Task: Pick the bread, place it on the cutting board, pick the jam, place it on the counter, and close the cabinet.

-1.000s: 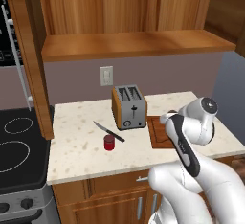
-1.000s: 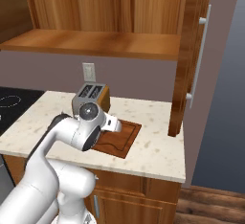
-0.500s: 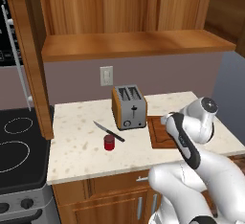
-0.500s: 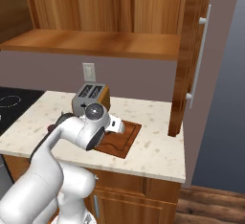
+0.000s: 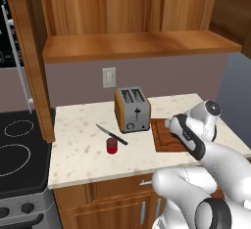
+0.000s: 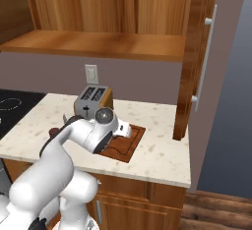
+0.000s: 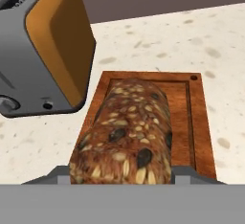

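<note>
A: Where is the bread (image 7: 125, 132) at this point?

B: In the hand view it fills the space between the finger tips, so the gripper (image 7: 122, 173) is clamped on the loaf. It hangs over the cutting board (image 7: 198, 122); whether it already touches the wood cannot be told.

A: And the board itself?

B: It lies on the counter (image 5: 78, 149) towards the right end, just beside the toaster (image 5: 132, 109). From the right base view the board (image 6: 130, 145) sits close to the counter's front edge, with the gripper (image 6: 125, 129) low over its near-left part.

A: So what makes this placement go well?

B: Probably three things. The robot should bring the loaf down until it rests flat inside the groove, not across the rim. It should keep the loaf along the board's length, as it appears to lie now. And it should keep the hand off the toaster (image 7: 43, 46), which stands close on one side of the board.

A: When should the fingers part?

B: Only once the bread is borne by the board; dropped from height, the rounded loaf could roll towards the board's edge. Then a straight lift upward, so the fingers do not drag it.

A: What is left after that?

B: The jam (image 5: 112, 145) already stands on the counter near the front edge, next to a knife (image 5: 111, 134). The cabinet (image 6: 197, 52) door stands open at the counter's right end, so closing it looks to be the remaining work.
</note>
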### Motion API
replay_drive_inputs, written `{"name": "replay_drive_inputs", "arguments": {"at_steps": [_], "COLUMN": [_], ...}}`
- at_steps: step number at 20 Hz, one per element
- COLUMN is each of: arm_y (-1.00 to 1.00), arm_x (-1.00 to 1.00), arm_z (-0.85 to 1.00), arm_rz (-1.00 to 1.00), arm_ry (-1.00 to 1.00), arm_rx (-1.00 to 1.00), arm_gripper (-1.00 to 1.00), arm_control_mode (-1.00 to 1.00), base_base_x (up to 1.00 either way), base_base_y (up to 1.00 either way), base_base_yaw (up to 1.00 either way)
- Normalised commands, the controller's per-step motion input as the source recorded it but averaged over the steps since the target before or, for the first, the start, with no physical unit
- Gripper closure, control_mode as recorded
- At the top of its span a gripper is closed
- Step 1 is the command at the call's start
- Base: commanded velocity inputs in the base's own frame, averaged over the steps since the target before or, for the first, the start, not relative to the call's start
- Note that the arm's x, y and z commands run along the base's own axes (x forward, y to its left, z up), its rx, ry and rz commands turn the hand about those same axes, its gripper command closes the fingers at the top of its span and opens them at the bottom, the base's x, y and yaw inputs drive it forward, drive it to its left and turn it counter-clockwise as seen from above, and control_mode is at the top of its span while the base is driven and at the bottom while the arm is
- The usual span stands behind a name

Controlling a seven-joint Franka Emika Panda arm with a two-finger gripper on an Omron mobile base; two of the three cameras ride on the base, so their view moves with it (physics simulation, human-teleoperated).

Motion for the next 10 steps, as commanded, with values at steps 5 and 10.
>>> {"name": "replay_drive_inputs", "arguments": {"at_steps": [5,10], "arm_y": [0.00,0.00], "arm_x": [0.12,0.13], "arm_z": [-0.38,-0.38], "arm_rz": [0.00,0.00], "arm_ry": [-0.03,-0.02], "arm_rx": [0.00,-0.01], "arm_gripper": [1.00,1.00], "arm_control_mode": [-1.00,-1.00], "base_base_x": [0.00,0.00], "base_base_y": [0.00,0.00], "base_base_yaw": [0.00,0.00]}}
